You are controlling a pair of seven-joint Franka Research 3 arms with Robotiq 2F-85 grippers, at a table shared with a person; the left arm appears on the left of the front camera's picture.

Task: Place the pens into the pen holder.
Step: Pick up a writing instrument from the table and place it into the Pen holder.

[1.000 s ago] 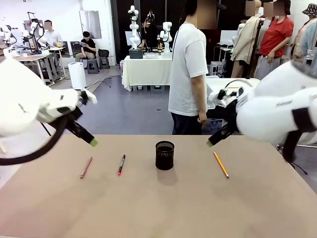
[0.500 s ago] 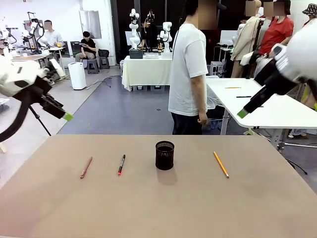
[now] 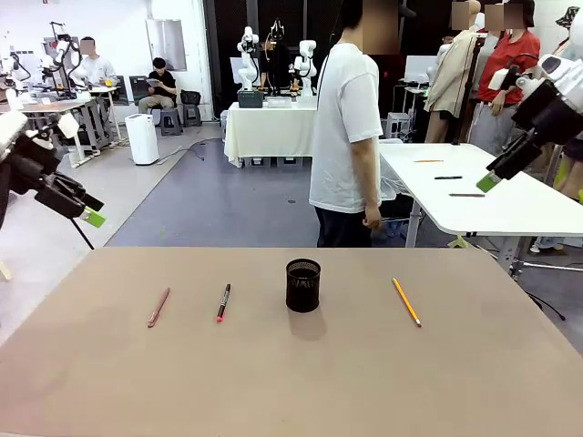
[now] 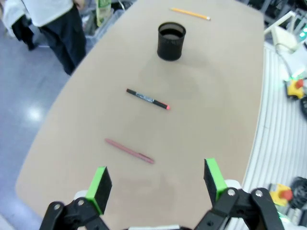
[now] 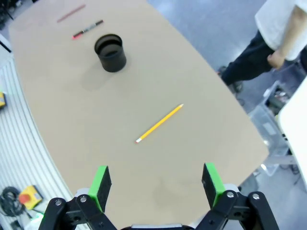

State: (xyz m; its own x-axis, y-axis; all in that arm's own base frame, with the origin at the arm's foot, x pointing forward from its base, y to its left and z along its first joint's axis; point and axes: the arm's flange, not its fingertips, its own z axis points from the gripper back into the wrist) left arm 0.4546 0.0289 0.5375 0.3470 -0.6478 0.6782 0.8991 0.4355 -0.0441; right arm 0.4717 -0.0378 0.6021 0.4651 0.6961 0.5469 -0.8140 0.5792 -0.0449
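Pens (image 3: 223, 301) lay flat flanking pen holder (image 3: 302, 285), easy reach either side; left gripper (image 4: 157, 182), right gripper (image 5: 156, 183) gaped wide, empty.

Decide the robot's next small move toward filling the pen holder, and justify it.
Probably lower the open left hand toward the reddish-brown pen, which lies flat nearest it. No pen stands in the pen holder yet, and the right hand, also open, hangs high, facing the yellow pencil.
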